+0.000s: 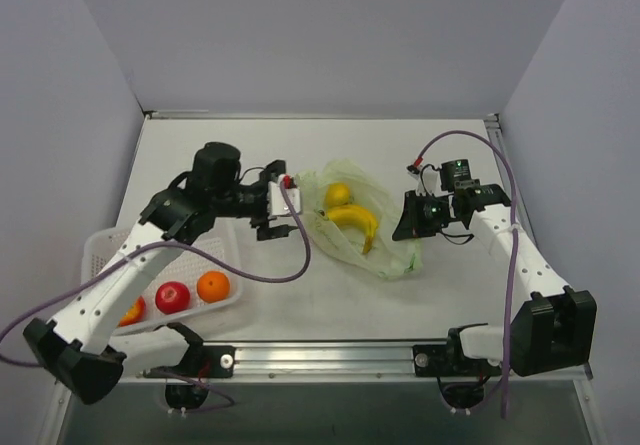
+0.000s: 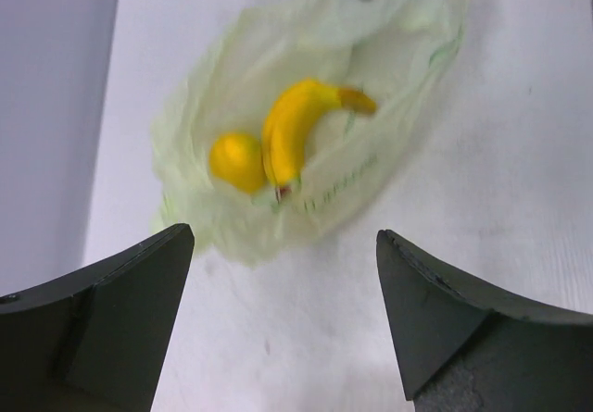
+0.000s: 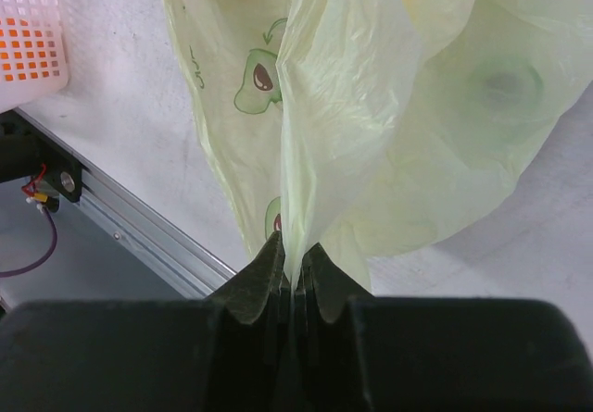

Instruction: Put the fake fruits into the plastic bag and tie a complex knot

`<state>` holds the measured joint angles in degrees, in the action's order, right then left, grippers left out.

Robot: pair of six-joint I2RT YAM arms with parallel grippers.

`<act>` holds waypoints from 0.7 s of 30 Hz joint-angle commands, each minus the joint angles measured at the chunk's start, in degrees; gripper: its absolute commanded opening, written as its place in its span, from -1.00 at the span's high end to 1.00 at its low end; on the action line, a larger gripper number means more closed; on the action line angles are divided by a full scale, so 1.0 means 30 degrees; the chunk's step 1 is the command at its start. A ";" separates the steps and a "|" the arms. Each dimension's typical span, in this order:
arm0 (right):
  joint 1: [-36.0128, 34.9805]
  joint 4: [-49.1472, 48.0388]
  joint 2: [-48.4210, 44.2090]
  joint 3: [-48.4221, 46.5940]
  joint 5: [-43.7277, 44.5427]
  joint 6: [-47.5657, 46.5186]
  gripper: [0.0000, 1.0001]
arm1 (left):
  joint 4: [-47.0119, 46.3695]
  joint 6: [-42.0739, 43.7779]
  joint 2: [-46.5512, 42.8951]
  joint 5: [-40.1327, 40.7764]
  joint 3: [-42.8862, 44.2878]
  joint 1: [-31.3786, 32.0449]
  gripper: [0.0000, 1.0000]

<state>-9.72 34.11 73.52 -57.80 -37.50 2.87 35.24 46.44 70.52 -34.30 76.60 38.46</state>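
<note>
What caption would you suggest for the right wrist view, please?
Right gripper shut on a fold of the pale green plastic bag, white basket at upper left.

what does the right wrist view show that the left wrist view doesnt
Only the right wrist view: the right gripper shut on a fold of the plastic bag, avocado prints on the film, a corner of the white basket, and the metal rail along the edge of the table. Only the left wrist view: a banana and a round yellow fruit lying in the bag, with the left gripper open and holding nothing. Both: the pale green bag on the white table.
</note>
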 commanded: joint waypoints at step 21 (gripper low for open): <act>-0.0335 0.0467 0.0719 -0.0655 0.0780 -0.0401 1.00 | 1.2954 0.5707 -0.0891 0.2235 -0.7777 -1.3463 -0.95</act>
<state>-10.22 34.11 75.09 -58.17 -35.94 2.48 73.76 63.07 66.94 -27.35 54.54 -1.65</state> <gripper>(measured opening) 0.027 0.972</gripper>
